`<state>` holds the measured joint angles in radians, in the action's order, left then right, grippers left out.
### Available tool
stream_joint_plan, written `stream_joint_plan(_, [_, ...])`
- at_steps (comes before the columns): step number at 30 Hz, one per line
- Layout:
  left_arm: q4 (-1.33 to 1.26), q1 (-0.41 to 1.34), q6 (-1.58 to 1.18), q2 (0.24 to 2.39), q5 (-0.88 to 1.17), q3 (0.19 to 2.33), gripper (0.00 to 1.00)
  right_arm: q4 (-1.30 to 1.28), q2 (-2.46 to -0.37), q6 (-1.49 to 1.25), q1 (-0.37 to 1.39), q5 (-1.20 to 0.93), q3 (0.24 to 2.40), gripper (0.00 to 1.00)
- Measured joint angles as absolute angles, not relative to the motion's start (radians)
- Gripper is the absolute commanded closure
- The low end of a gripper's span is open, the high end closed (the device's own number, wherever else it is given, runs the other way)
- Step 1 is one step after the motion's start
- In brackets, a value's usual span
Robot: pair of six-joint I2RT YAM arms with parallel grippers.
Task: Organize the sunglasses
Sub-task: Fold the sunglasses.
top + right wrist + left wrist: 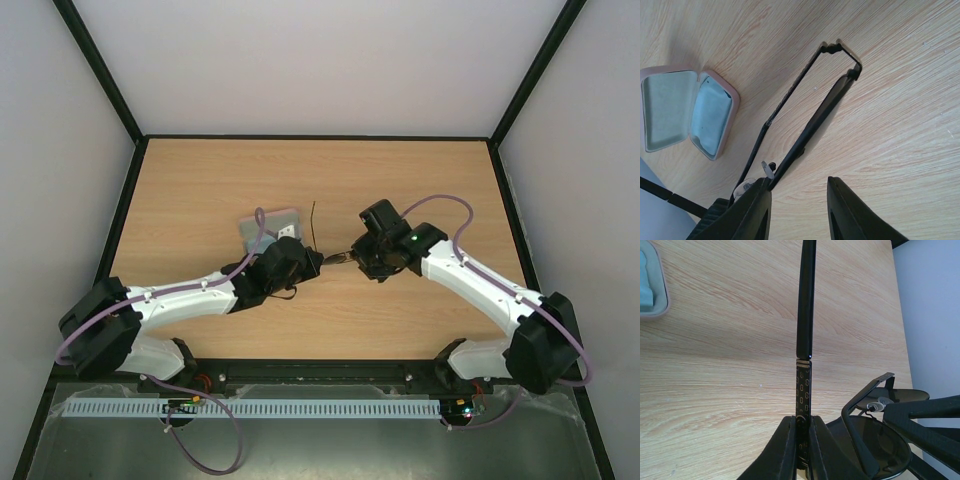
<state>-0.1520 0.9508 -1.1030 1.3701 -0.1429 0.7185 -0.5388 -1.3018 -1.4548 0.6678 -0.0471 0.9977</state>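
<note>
Left wrist view has the left gripper (801,420) pinching one sunglasses (806,300) arm at lower centre, so the right gripper (798,186), spread wide and empty, should probably fold that arm gently.

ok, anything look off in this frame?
The sunglasses are pinched by one slim arm only in the left pincer, lenses hanging off to one side. The pink case lies open, glasses not in it.

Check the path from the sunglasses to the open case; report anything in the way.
Nothing visible stands between them: only bare table separates the sunglasses, clamped in the left gripper, from the open pink case. A light blue cloth seems to lie inside it.
</note>
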Motion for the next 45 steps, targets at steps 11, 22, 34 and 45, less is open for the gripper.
stream_joint_plan(11, [-0.152, 0.951, -1.103, 1.37, -0.144, 0.719, 0.98, -0.515, -1.331, -1.451, 0.667, -0.049, 0.998, 0.71])
stream_joint_plan(22, [-0.15, 0.955, -1.103, 1.37, -0.156, 0.719, 0.98, -0.491, -1.37, -1.451, 0.665, -0.058, 1.006, 0.72])
stream_joint_plan(34, [-0.16, 0.962, -1.103, 1.37, -0.158, 0.719, 0.98, -0.485, -1.375, -1.425, 0.633, -0.087, 1.014, 0.75])
stream_joint_plan(45, [-0.171, 0.964, -1.091, 1.372, -0.163, 0.719, 0.98, -0.488, -1.377, -1.393, 0.599, -0.086, 1.037, 0.74])
